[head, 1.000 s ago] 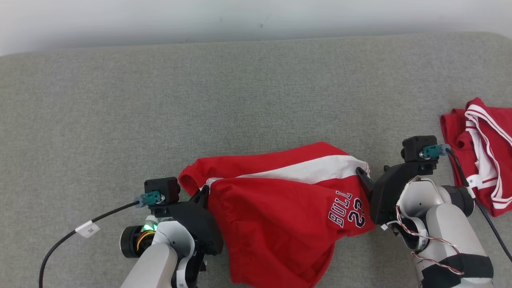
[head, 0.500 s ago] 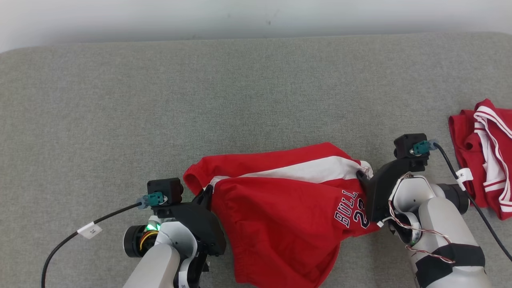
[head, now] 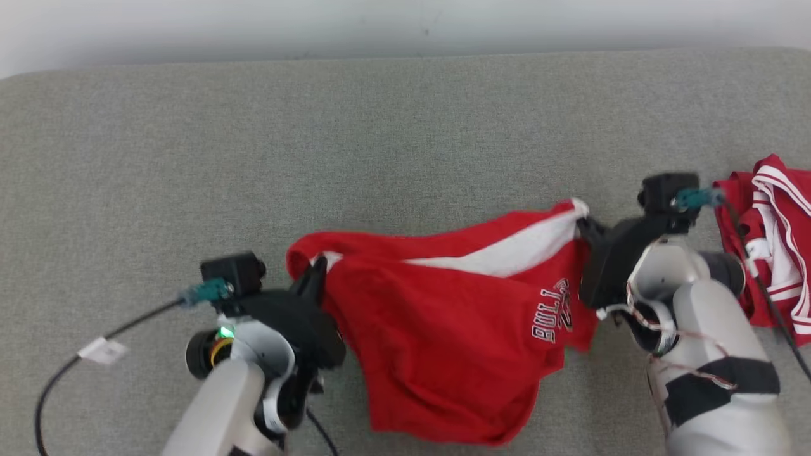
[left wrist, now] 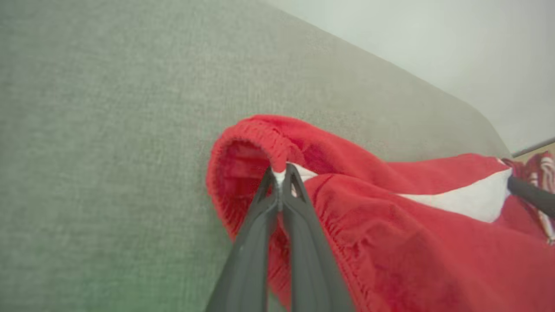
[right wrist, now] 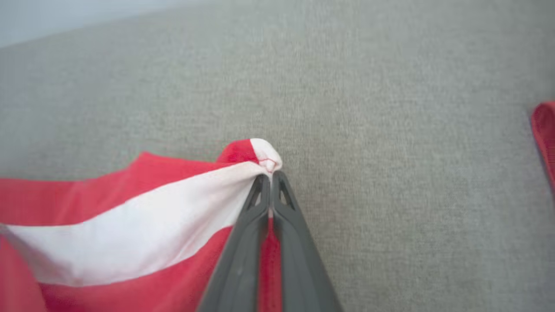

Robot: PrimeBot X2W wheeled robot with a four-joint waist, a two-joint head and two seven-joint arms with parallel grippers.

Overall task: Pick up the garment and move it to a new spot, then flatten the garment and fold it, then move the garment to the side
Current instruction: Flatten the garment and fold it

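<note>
The garment [head: 456,329] is a pair of red shorts with a white side stripe and dark lettering, hanging between both arms above the grey surface. My left gripper [head: 317,269] is shut on its elastic waistband [left wrist: 277,149]; the pinched fabric shows at the fingertips [left wrist: 282,173]. My right gripper [head: 580,221] is shut on a corner of the garment [right wrist: 130,216] where the white stripe ends, with a small tuft of cloth [right wrist: 264,156] poking past the tips [right wrist: 271,180]. The lower half of the garment droops toward the near edge.
A second red and white garment [head: 773,247] lies bunched at the right edge, close behind my right wrist; its edge [right wrist: 544,134] shows at the right in the right wrist view. Grey fabric surface [head: 380,139] stretches back to a pale wall. A black cable [head: 95,351] trails from my left wrist.
My right gripper has closed on the garment's corner and lifted it up and away. The left gripper, still shut on the waistband, has risen too, so the cloth now hangs stretched between them.
</note>
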